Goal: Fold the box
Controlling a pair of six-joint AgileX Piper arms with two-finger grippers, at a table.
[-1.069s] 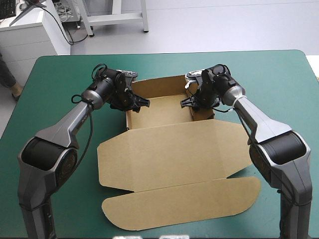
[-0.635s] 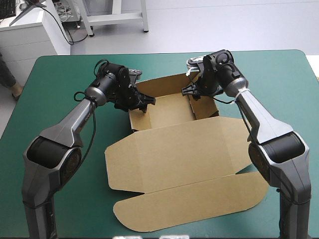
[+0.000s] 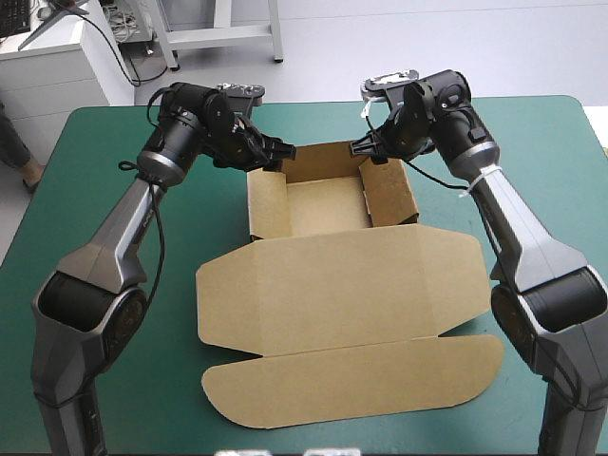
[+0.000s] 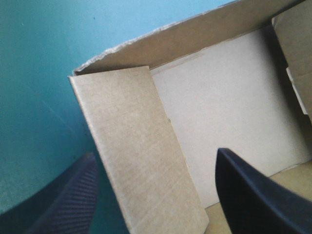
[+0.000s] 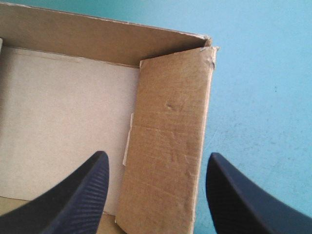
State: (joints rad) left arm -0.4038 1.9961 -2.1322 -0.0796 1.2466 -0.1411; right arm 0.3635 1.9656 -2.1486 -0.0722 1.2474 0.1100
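The box (image 3: 328,285) sits as an open tray; the left hand (image 3: 278,155) and right hand (image 3: 362,152) each hover spread apart, 1 side wall between the fingers.

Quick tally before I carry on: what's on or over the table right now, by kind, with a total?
box: 1 (brown, tray walls up, lid flat)
grippers: 2 (left gripper and right gripper, both open, each lined up with a side wall of the tray)
Total: 3
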